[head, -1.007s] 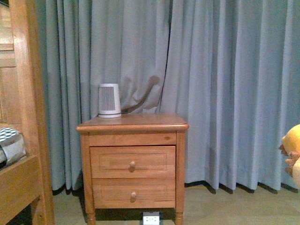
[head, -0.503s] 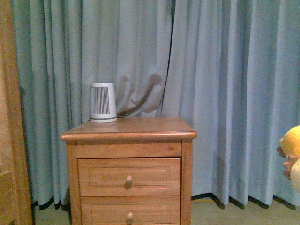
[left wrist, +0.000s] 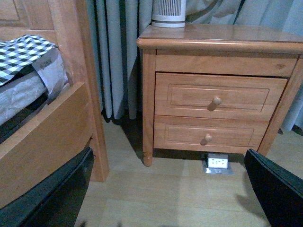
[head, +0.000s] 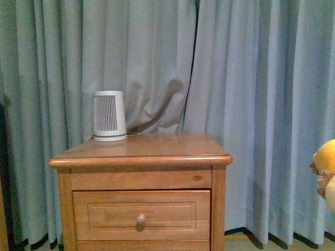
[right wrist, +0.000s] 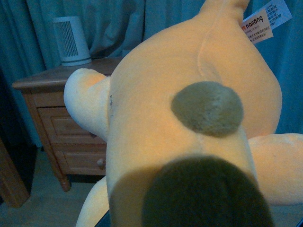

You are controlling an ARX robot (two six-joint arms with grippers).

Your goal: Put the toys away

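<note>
Left gripper (left wrist: 168, 158) is wide open, dark fingers (left wrist: 57, 194) far apart with nothing between them, held low and pointing forward. Right gripper's fingers are hidden behind the toy (right wrist: 189, 94) that fills its wrist view, so grip unclear. Neither arm shows in front view.

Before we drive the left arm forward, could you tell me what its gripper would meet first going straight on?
Most likely the nightstand: the open left gripper points low at its lower drawer. Depth is unclear, so the floor or the white socket box beneath could come first.
</note>
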